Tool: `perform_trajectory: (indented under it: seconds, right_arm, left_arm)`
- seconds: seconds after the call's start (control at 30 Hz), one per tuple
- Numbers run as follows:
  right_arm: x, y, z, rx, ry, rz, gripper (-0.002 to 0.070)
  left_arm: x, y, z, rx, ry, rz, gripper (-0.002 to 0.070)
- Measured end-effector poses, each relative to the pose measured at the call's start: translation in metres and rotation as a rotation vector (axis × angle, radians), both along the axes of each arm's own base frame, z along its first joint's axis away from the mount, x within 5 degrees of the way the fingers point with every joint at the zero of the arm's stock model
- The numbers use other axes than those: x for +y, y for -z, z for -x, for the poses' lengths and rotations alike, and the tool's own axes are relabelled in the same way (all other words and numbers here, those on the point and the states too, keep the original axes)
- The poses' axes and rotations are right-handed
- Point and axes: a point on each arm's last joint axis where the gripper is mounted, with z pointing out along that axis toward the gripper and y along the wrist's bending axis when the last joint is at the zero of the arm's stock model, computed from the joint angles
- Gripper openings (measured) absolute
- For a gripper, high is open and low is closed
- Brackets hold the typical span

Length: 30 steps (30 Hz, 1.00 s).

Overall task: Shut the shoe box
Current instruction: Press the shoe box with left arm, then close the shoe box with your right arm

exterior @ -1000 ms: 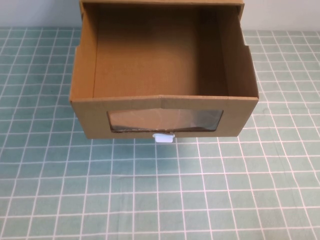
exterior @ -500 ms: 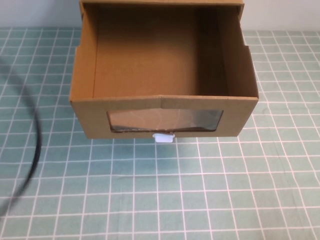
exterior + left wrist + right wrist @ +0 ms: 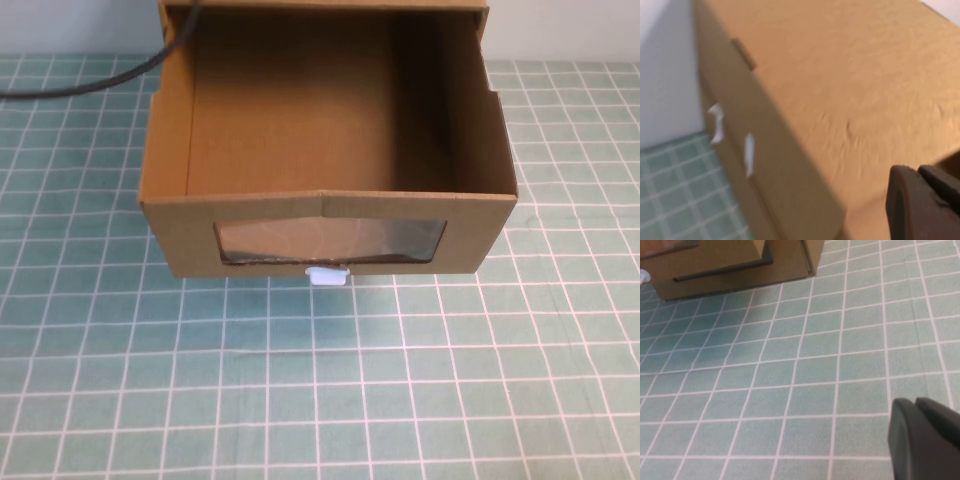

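Note:
The shoe box (image 3: 180, 232) is a brown cardboard drawer pulled out toward me, its inside bare. Its front panel has a clear window (image 3: 330, 241) with a small white pull tab (image 3: 328, 276) below it. Neither gripper shows in the high view. In the left wrist view my left gripper (image 3: 917, 172) hovers shut close over a broad cardboard face of the box (image 3: 840, 75). In the right wrist view my right gripper (image 3: 915, 404) hangs shut and empty above the mat, well apart from the box (image 3: 730, 262).
A green mat with a white grid (image 3: 320, 380) covers the table around the box. A black cable (image 3: 100, 82) runs across the far left and over the box's back left corner. White marks (image 3: 716, 122) show on the box's side.
The black cable has swung from the left side of the mat up to the far left corner of the box. The box itself has not moved.

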Motion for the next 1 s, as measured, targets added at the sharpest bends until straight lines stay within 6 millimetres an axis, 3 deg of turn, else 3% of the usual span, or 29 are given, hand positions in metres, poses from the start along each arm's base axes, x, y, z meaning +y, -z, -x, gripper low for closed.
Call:
perform_trajectory:
  seconds: [0.17, 0.37, 0.6, 0.8, 1.0]
  right_arm:
    - [0.000, 0.000, 0.000, 0.000, 0.000, 0.000, -0.0013]
    - [0.000, 0.000, 0.000, 0.000, 0.000, 0.000, -0.0013]
    - [0.000, 0.000, 0.000, 0.000, 0.000, 0.000, -0.0013]
    - [0.000, -0.002, -0.001, -0.018, 0.007, -0.007, -0.0013]
    - [-0.003, -0.019, -0.005, -0.145, 0.089, -0.257, -0.0013]
  left_arm:
    - [-0.031, 0.010, -0.041, 0.000, 0.076, -0.005, -0.0005]
    - [-0.058, 0.031, -0.073, 0.035, 0.144, -0.016, -0.0005]
    - [-0.068, 0.051, -0.087, 0.085, 0.167, -0.021, -0.0005]
    - [-0.068, 0.051, -0.089, 0.091, 0.167, -0.013, -0.0005]
    - [-0.069, 0.051, -0.088, 0.097, 0.171, -0.010, -0.0005]
